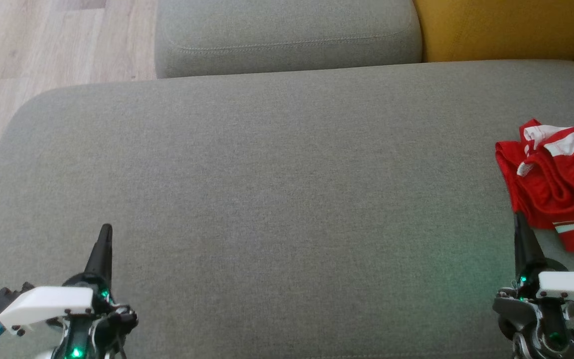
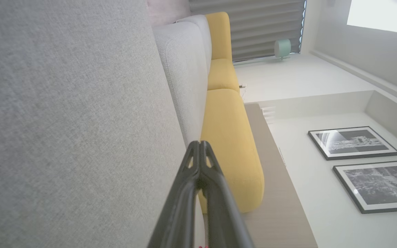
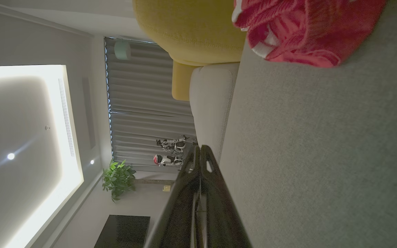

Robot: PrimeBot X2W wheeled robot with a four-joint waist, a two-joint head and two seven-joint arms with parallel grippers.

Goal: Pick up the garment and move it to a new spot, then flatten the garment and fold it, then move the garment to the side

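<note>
Head view: one garment (image 1: 561, 184) (perhaps shorts)

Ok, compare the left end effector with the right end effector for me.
Position: the left end effector hangs over the bare grey seat cushion, far from the red garment. The right end effector has its tip at the garment's near edge, contact unclear.
Outlook: the right wrist view has the garment ahead of the right end effector, while the left end effector faces yellow cushions.
Shared: both are shut and empty.
</note>
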